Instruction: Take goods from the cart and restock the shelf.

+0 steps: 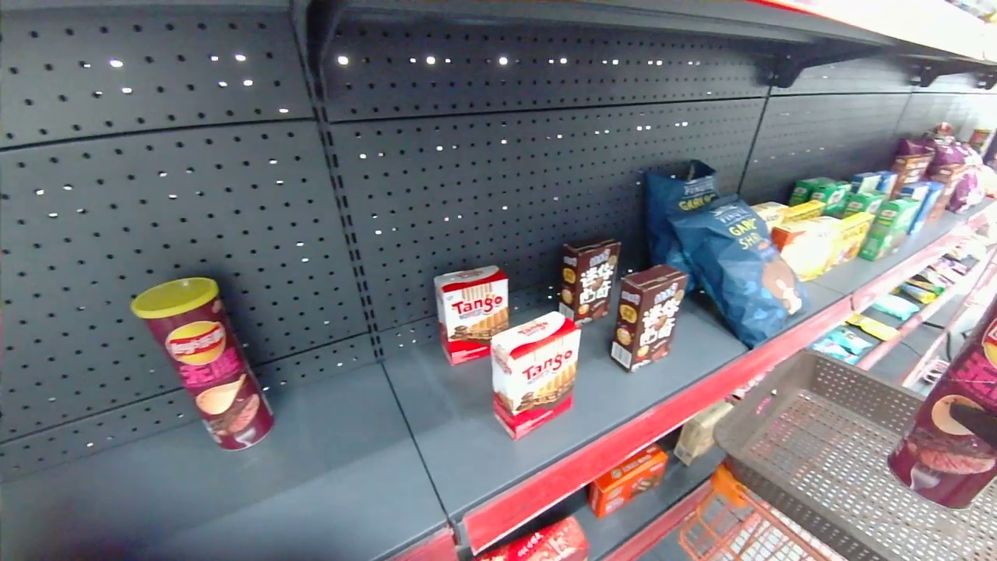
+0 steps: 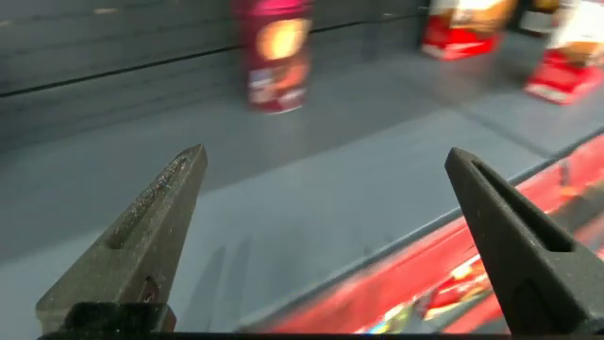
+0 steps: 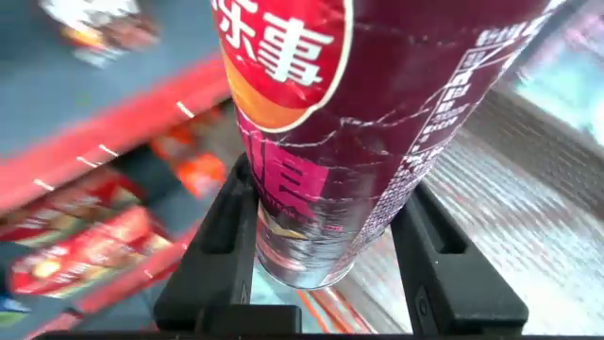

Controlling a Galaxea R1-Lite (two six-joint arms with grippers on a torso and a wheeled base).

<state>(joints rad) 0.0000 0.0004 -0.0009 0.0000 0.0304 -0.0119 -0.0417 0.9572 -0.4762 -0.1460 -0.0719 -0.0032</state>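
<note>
The right tool is clamped around a maroon chip can, holding it upright above the grey basket, out in front of the shelf. The left tool hangs with its jaws spread wide over the shelf board, near a second can standing by the back panel.

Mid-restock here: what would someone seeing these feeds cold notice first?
Probably the maroon chip can with a yellow lid, standing alone on the bare left stretch of the shelf. Next, a matching can clamped in the right claw above the grey cart basket. The left claw hangs open over the shelf's front edge.
</note>
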